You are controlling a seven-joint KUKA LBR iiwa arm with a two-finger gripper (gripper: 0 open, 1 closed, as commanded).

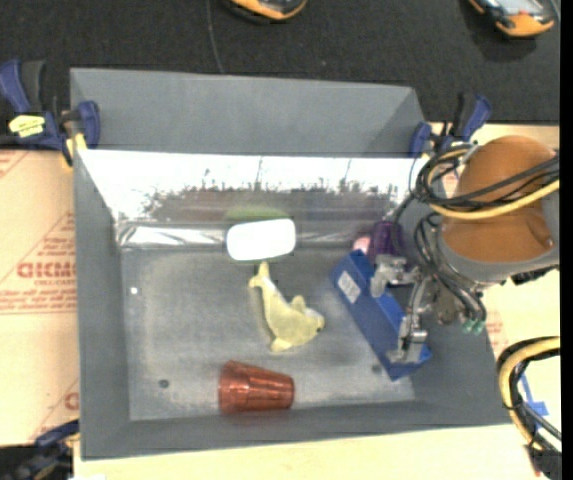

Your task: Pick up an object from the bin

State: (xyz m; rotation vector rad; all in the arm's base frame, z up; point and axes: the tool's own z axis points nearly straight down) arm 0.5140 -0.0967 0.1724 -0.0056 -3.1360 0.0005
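Observation:
My gripper (407, 313) is low at the right side of the bin, right over a long blue flat block (364, 304) that lies slanted from the upper left toward the lower right. The block's lower end sits under the gripper. Just behind the gripper, against the bin's back wall, a small purple thing (383, 237) peeks out. A pale yellow rubbery figure (287, 314) lies left of the blue block, near the bin's middle.
A white oblong pad (261, 240) rests at the back wall, centre. A red ribbed cup (254, 386) lies on its side near the front wall. The arm's orange cover and cables hang over the bin's right rim.

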